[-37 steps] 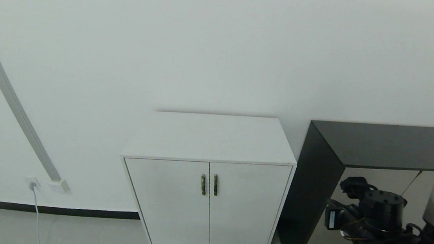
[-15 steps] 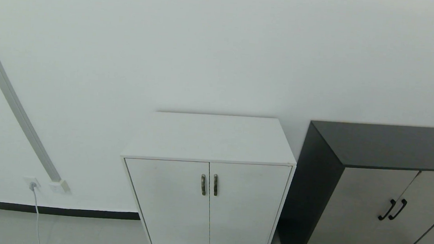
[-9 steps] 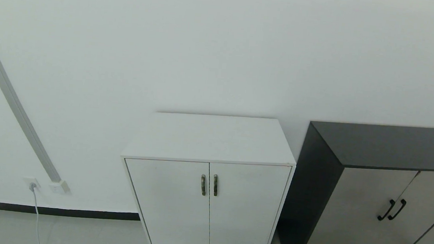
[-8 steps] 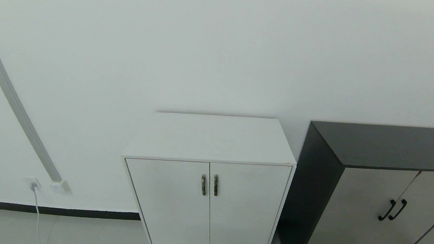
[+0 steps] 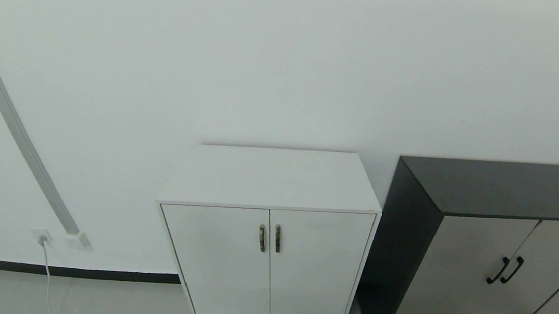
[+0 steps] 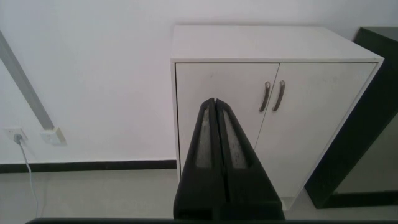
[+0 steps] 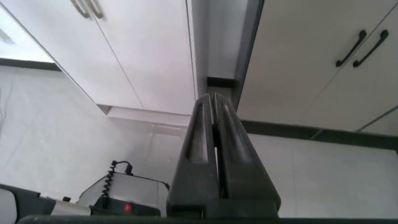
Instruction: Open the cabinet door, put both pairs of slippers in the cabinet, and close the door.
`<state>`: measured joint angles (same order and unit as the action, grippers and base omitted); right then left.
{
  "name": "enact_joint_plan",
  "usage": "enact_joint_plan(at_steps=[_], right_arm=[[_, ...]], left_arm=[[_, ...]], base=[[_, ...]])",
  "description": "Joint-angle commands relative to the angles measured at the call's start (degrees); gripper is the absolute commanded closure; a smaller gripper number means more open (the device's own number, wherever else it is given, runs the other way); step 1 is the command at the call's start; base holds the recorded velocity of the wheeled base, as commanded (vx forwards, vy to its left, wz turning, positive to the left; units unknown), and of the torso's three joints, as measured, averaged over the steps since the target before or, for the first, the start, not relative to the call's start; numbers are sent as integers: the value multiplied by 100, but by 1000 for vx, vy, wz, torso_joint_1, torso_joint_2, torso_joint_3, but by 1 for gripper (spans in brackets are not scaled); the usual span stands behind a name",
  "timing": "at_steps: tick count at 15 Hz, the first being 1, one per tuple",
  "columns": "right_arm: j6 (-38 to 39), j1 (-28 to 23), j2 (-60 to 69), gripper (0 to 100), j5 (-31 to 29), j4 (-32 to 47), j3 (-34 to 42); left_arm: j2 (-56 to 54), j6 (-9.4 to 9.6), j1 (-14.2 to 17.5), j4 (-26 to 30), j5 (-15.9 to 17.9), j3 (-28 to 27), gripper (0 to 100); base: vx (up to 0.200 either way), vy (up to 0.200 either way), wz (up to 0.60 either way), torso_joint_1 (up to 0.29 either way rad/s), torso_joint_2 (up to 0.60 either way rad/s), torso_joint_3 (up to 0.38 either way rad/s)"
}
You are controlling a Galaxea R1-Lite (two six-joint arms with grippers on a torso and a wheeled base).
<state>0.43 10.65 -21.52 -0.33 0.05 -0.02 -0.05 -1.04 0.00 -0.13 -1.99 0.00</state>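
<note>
I'm holding my left gripper (image 6: 215,101) pressed together, pointing at the white cabinet (image 6: 323,87) ahead, its doors shut, apart from my tips. My right gripper (image 7: 214,97), also pressed together, is pointing between it and the dark cabinet (image 7: 311,56).

Plain white wall (image 5: 288,51); dark cabinet (image 5: 499,189) with grey doors (image 5: 456,273) at 4 o'clock. Grey cable duct (image 5: 14,123) at 9, socket (image 5: 41,234) at 8, black skirting (image 5: 62,269), pale floor (image 5: 94,303).
</note>
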Motion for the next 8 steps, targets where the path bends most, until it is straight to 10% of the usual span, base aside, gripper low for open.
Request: enact_joint_plan(at_steps=[1, 8], right_arm=[[-16, -362, -28, 100, -20, 4, -6], [-25, -1241, 1115, 100, -20, 4, 2]], left_arm=[[5, -2, 0, -4, -3, 0, 100], [5, -2, 0, -4, -12, 0, 100]], base=[[0, 0, 0, 0, 0, 0], [0, 0, 0, 0, 0, 0]])
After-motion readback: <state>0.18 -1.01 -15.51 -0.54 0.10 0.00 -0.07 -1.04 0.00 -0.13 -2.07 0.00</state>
